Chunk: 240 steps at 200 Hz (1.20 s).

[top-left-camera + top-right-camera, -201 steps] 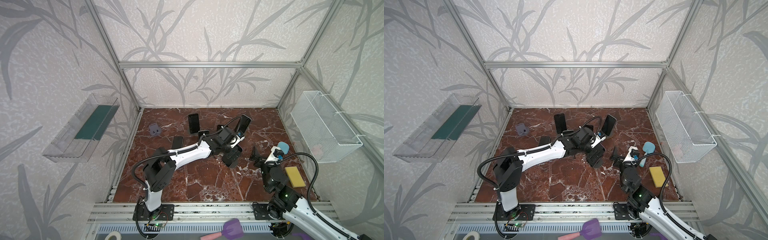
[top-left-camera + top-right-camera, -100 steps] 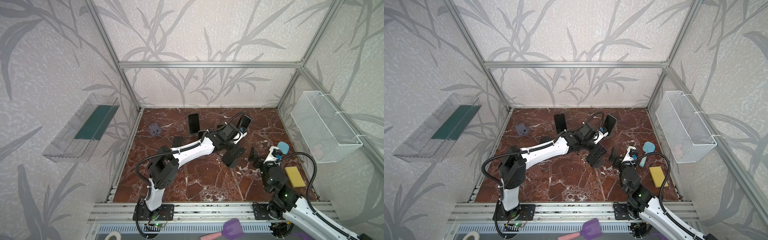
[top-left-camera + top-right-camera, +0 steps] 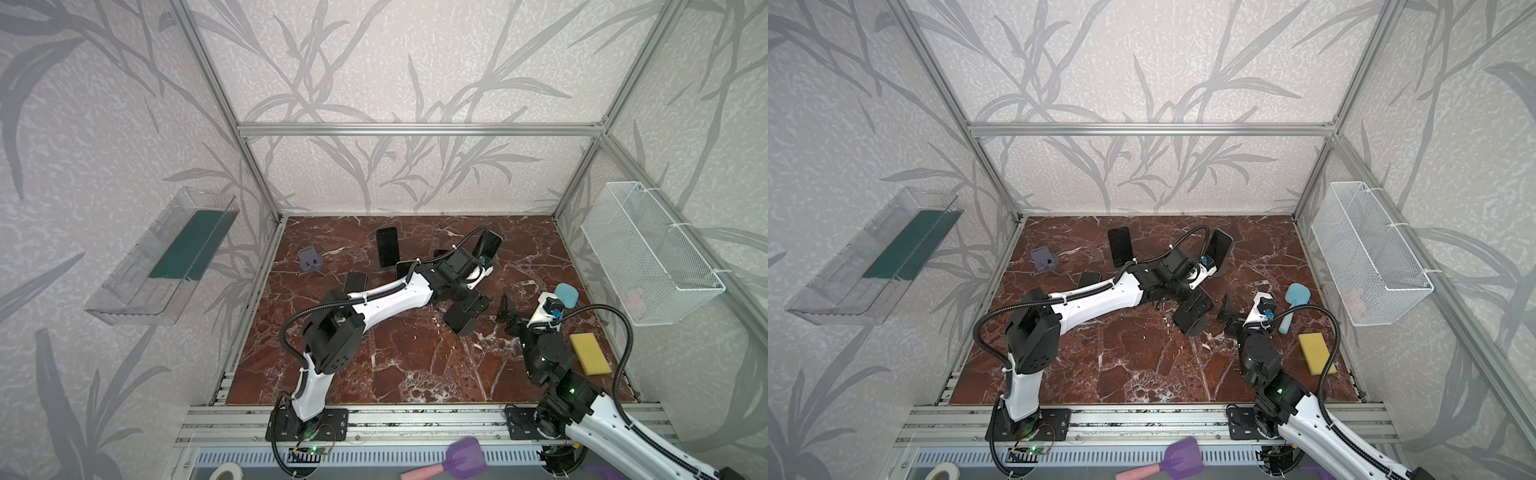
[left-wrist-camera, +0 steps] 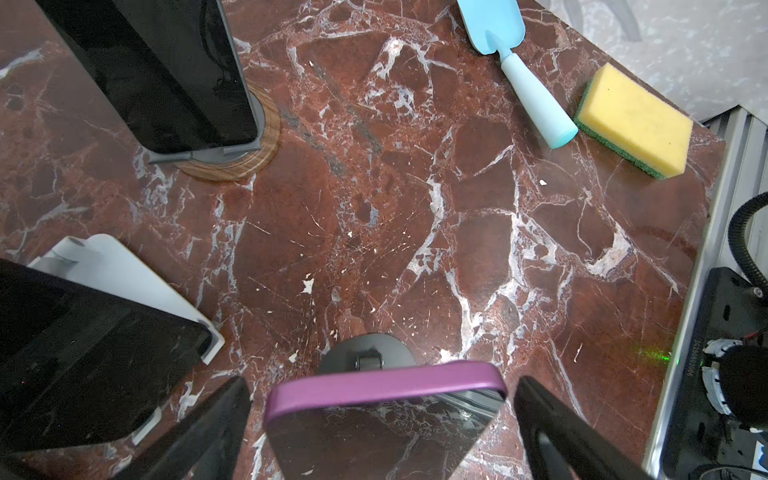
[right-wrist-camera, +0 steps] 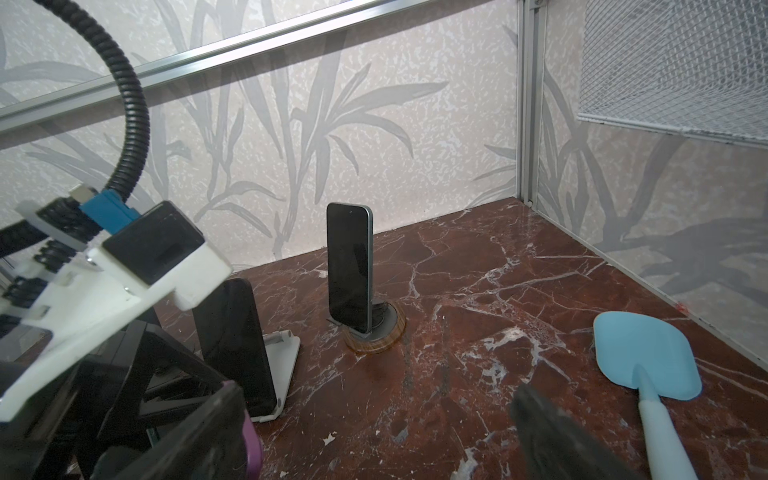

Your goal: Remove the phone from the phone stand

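The left gripper [image 4: 382,388] is hovering spread, its fingers [image 4: 208,428] flanking the purple-cased phone [image 4: 374,432] leaning on the black round stand [image 4: 365,353], likely readying a pinch; the right gripper [image 5: 378,399] is hovering spread alongside.

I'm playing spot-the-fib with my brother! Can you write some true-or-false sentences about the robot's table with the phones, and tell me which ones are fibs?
1. The left gripper is open, with the purple-cased phone between its fingers. True.
2. The yellow sponge is inside the wire basket. False: it lies on the marble table near the blue spatula; the basket hangs on the side wall.
3. The phone on the round wooden stand stands upright. True.
4. The right gripper is holding the blue spatula. False: it is open and empty, and the spatula lies on the table.
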{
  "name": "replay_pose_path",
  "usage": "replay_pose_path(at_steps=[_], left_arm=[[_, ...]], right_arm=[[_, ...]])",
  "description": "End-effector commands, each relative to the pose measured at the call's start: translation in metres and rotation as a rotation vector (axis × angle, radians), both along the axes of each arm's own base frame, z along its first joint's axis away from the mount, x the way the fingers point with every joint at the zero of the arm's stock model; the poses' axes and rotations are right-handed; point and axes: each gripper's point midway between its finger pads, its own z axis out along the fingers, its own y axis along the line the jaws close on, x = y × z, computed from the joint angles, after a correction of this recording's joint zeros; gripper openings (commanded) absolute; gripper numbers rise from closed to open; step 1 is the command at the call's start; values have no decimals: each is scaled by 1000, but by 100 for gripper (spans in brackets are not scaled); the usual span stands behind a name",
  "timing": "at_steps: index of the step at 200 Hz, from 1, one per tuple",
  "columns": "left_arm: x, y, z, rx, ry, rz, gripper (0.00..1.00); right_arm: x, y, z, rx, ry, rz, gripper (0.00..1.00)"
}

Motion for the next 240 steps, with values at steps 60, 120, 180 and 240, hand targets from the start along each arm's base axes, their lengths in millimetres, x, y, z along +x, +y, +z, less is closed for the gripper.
replay_pose_path(at_steps=[60,120,180,240], left_arm=[[4,0,-5,14,9,10,95],[6,1,-14,40,19,25,89],[4,0,-13,30,30,41,90],[1,1,-18,29,53,55,89]], right_arm=[[0,0,10,24,-21,-1,99],[0,0,9,26,-20,2,99],[0,0,10,26,-22,2,99],[0,1,10,27,-23,8,99]])
